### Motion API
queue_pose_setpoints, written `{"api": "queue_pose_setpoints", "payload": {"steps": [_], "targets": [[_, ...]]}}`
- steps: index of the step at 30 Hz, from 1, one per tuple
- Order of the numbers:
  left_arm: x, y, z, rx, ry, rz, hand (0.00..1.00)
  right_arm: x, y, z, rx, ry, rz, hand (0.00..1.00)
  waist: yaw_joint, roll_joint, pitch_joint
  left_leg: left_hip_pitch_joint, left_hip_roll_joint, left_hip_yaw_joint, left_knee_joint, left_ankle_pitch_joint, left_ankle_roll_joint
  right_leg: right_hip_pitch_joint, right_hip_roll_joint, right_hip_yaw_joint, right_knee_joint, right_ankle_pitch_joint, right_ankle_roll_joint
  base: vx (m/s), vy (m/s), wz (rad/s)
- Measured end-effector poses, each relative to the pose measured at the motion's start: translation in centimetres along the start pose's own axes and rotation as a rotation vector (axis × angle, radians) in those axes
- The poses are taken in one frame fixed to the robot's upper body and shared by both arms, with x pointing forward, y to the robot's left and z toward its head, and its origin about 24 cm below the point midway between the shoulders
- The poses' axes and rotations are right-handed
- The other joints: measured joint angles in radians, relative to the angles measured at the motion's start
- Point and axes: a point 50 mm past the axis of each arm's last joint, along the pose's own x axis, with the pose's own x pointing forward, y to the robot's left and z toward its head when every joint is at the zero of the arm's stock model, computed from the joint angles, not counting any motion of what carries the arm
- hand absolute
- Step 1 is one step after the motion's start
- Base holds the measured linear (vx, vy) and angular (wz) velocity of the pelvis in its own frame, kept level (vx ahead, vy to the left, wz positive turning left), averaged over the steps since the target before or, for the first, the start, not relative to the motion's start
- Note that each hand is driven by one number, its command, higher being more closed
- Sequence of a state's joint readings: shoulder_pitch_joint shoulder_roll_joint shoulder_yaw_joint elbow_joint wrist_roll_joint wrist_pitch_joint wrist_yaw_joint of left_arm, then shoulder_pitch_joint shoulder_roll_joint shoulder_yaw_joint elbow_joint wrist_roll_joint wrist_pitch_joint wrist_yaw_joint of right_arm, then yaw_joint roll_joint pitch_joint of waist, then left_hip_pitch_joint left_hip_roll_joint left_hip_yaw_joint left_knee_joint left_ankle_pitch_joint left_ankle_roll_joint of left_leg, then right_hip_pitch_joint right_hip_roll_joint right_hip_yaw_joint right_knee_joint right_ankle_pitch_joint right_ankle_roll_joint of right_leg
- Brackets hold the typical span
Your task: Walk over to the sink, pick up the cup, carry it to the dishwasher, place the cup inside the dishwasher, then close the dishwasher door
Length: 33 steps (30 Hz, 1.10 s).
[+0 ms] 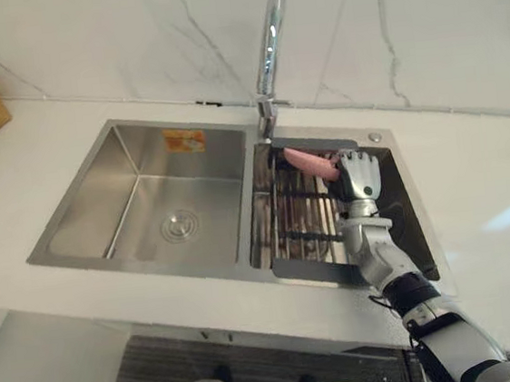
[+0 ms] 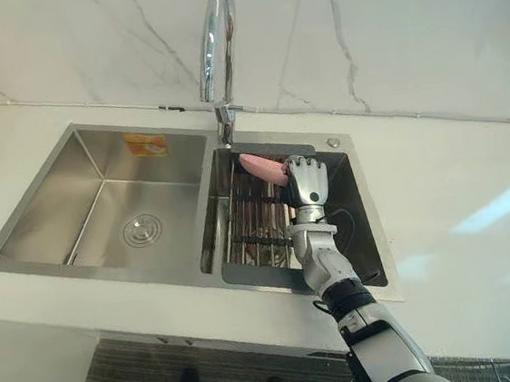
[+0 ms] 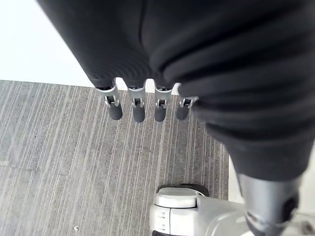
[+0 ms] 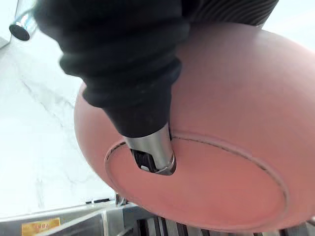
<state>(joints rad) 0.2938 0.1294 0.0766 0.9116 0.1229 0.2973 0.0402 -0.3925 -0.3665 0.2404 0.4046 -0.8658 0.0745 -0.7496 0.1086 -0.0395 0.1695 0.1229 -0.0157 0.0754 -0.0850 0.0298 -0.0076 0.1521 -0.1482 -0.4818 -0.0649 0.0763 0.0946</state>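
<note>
Touching the pink cup [image 1: 307,159], the right robot hand [image 1: 360,176] may grip it; I cannot tell. The cup looks light, hard and slippery, so hold its round sides.

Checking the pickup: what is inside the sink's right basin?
A metal rack with the pink cup at its far end, the right hand against it. What lies beneath the rack is mostly covered.

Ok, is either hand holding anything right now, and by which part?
The right hand grips the pink cup in the sink's right basin, its thumb pressed on the cup's base. The left hand hangs open, holding nothing.
</note>
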Motion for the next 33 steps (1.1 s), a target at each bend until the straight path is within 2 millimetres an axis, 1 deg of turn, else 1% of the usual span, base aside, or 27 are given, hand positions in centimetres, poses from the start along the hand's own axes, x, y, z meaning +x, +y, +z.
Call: {"api": "queue_pose_setpoints", "payload": {"steps": [2,4,7,11,16,20,21,23,24,26,28,30,33], "targets": [[0.0,0.0,-0.1,0.0,0.006,-0.001,0.0,0.2,-0.4,0.0,0.012,-0.002,-0.019,1.0,-0.001,0.001,0.0,0.0,0.0,0.006,0.0,0.0,0.0,-0.004,0.0,0.007,0.0,0.002,-0.001,0.0,0.009,-0.15],[0.0,0.0,-0.1,0.001,0.007,-0.001,0.0,1.0,-1.7,0.0,0.036,0.01,-0.091,1.0,-0.006,0.004,-0.002,0.003,0.001,0.013,0.0,0.0,0.0,-0.005,0.0,0.016,0.0,0.006,-0.001,-0.01,0.01,-0.1],[0.0,-0.1,-0.1,0.001,0.011,-0.002,0.0,1.6,-2.9,0.3,0.062,-0.008,-0.161,1.0,-0.006,0.005,-0.004,0.008,0.003,0.029,0.0,-0.001,0.001,-0.007,0.003,0.03,-0.001,0.008,-0.003,-0.02,0.009,-0.15],[0.0,-0.1,-0.1,0.004,0.014,-0.001,0.0,1.8,-3.6,0.8,0.089,-0.029,-0.204,1.0,-0.011,0.004,-0.009,0.01,0.006,0.038,0.0,-0.004,-0.004,-0.006,0.007,0.036,-0.008,0.012,-0.008,-0.02,0.0,-0.07],[0.0,0.0,-0.2,0.018,0.022,0.004,0.0,1.9,-5.2,1.7,0.126,-0.058,-0.276,1.0,-0.008,0.003,-0.016,0.014,0.013,0.058,0.0,-0.008,-0.007,-0.01,0.015,0.057,-0.015,0.018,-0.013,0.0,0.0,-0.11],[0.0,0.2,-0.1,0.041,0.021,0.012,0.0,2.3,-6.5,2.0,0.145,-0.071,-0.332,1.0,-0.018,0.002,-0.021,0.021,0.017,0.083,0.0,-0.014,-0.01,-0.016,0.019,0.083,-0.015,0.02,-0.014,0.01,0.007,-0.2],[0.0,0.2,-0.2,0.042,0.023,0.013,0.0,2.5,-7.0,2.0,0.144,-0.079,-0.352,1.0,-0.024,0.002,-0.021,0.025,0.019,0.093,0.0,-0.016,-0.008,-0.017,0.02,0.092,-0.015,0.021,-0.014,0.01,0.013,-0.24],[0.0,0.3,0.0,0.05,0.022,0.016,0.0,2.6,-8.1,1.5,0.133,-0.078,-0.389,1.0,-0.027,0.002,-0.021,0.032,0.02,0.108,0.0,-0.019,-0.005,-0.019,0.023,0.109,-0.015,0.022,-0.014,0.01,0.015,-0.31],[0.0,0.3,-0.1,0.054,0.027,0.017,0.0,2.7,-9.1,1.1,0.129,-0.074,-0.417,1.0,-0.03,0.0,-0.025,0.036,0.023,0.128,0.0,-0.023,-0.004,-0.026,0.026,0.129,-0.015,0.024,-0.015,0.01,0.015,-0.39],[0.0,0.3,-0.1,0.058,0.03,0.016,0.0,2.6,-9.9,0.5,0.109,-0.077,-0.433,1.0,-0.033,-0.001,-0.033,0.036,0.026,0.149,0.0,-0.027,-0.005,-0.038,0.03,0.147,-0.015,0.031,-0.016,0.02,0.007,-0.36],[0.0,0.5,-0.2,0.067,0.033,0.019,0.0,2.4,-10.7,-0.8,0.061,-0.072,-0.436,1.0,-0.05,-0.005,-0.045,0.038,0.029,0.174,0.0,-0.033,-0.006,-0.05,0.035,0.173,-0.015,0.033,-0.018,0.03,-0.001,-0.33],[0.0,0.5,-0.2,0.077,0.033,0.02,0.0,2.3,-11.2,-1.6,0.035,-0.063,-0.446,1.0,-0.063,-0.005,-0.046,0.044,0.029,0.187,0.0,-0.036,-0.007,-0.052,0.036,0.189,-0.015,0.035,-0.018,0.02,0.004,-0.31],[0.1,0.4,-0.5,0.085,0.054,0.018,0.0,1.6,-12.8,-3.2,-0.026,-0.046,-0.477,1.0,-0.077,-0.003,-0.055,0.057,0.03,0.231,0.0,-0.05,-0.008,-0.064,0.042,0.234,-0.015,0.04,-0.018,-0.01,0.012,-0.44]]}}
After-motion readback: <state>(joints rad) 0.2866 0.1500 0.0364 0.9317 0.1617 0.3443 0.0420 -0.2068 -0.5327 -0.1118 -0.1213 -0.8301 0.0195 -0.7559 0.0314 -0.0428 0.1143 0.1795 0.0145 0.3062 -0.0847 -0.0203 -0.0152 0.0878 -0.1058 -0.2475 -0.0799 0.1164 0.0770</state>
